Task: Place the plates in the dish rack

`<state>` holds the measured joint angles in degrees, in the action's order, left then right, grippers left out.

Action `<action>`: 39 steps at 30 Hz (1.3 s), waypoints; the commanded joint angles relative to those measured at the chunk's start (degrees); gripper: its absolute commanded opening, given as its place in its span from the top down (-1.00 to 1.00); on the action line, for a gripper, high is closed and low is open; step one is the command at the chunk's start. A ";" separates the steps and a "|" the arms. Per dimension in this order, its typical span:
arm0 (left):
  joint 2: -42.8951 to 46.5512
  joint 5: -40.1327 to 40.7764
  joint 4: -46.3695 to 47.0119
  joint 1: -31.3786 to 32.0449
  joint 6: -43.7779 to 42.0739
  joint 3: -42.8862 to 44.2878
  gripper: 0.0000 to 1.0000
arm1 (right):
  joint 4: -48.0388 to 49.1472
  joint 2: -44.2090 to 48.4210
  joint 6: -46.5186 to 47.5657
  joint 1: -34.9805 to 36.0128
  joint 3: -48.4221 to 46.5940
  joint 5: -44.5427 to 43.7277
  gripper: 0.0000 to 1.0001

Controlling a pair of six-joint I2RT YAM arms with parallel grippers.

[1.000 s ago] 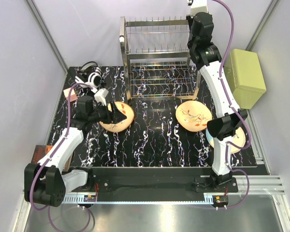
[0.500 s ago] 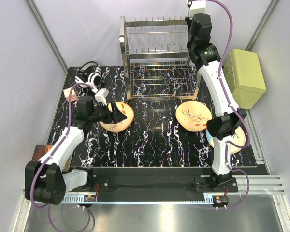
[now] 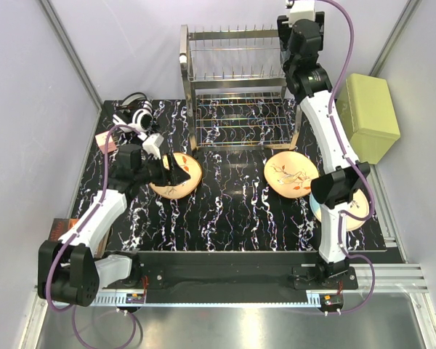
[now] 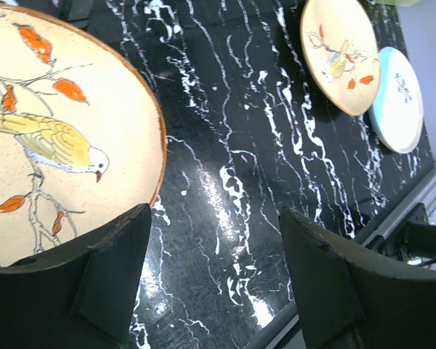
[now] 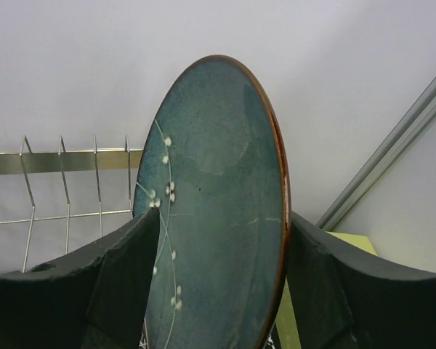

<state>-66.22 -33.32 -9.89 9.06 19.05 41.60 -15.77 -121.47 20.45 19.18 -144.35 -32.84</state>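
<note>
A glossy teal plate (image 5: 218, 182) stands on edge at the right end of the dish rack (image 3: 236, 87), whose top prongs (image 5: 58, 160) show behind it. My right gripper (image 5: 221, 291) is high at that end (image 3: 303, 29), open, a finger on each side of the plate. In the top view the arm hides this plate. An orange-peach plate (image 3: 180, 174) lies flat at left. My left gripper (image 4: 218, 276) is open at its near rim, one finger (image 4: 116, 254) over the plate (image 4: 58, 131), the other over the table. A second peach plate (image 3: 291, 174) and a cream, blue-edged plate (image 3: 357, 211) lie at right.
An olive-green box (image 3: 367, 116) stands right of the rack, close to my right arm. Black-and-white gear with cables (image 3: 134, 116) and a pink card (image 3: 105, 142) sit at the back left. The black marbled table (image 3: 232, 196) has pale greyish-white walls around it.
My right gripper's jaws have spread apart from the teal plate's rim, and that wrist has shifted slightly. The left arm has hardly moved.
</note>
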 commanded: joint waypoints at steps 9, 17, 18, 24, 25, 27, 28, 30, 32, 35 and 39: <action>-1.63 13.52 -4.78 -2.99 -5.95 7.34 -0.61 | -0.75 17.73 -1.72 0.60 2.05 3.92 -0.69; -17.61 18.30 -22.18 -13.27 -9.38 25.79 -0.75 | -20.34 36.81 -15.74 0.60 28.12 35.57 -1.00; -21.20 16.99 -22.89 -15.19 -9.38 27.98 -0.72 | -22.70 40.83 -18.40 0.60 36.25 39.05 -0.99; -31.69 10.91 -24.30 -17.41 -8.77 31.70 -0.32 | -24.14 49.48 -32.57 0.60 61.60 51.29 -0.99; -32.39 10.65 -24.39 -17.41 -8.77 31.61 -0.28 | -23.87 49.84 -33.27 0.51 63.30 51.73 -1.00; -33.71 11.00 -24.30 -17.58 -8.94 30.39 -0.24 | -22.82 50.28 -34.85 0.51 67.60 53.92 -0.99; -34.15 10.82 -24.39 -17.50 -9.46 30.03 -0.19 | -22.47 50.37 -35.64 0.51 68.84 54.89 -0.99; -35.47 9.94 -24.39 -17.50 -9.56 29.50 -0.11 | -20.28 50.37 -38.28 0.51 72.87 58.67 -0.99; -36.70 9.77 -24.39 -17.50 -9.47 29.32 -0.02 | -18.69 50.02 -41.26 0.60 75.44 61.39 -0.99; -38.10 10.29 -24.30 -17.50 -9.47 29.32 -0.01 | -14.22 48.88 -44.87 0.51 81.49 63.16 -0.99; -40.22 10.38 -24.30 -17.50 -9.91 29.67 0.00 | -7.89 47.56 -49.27 0.51 87.65 66.58 -0.99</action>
<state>-104.55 -21.65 -34.48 -8.47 9.98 70.85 -32.40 -73.49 -22.00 19.51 -61.12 27.73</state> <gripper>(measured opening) 0.499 0.994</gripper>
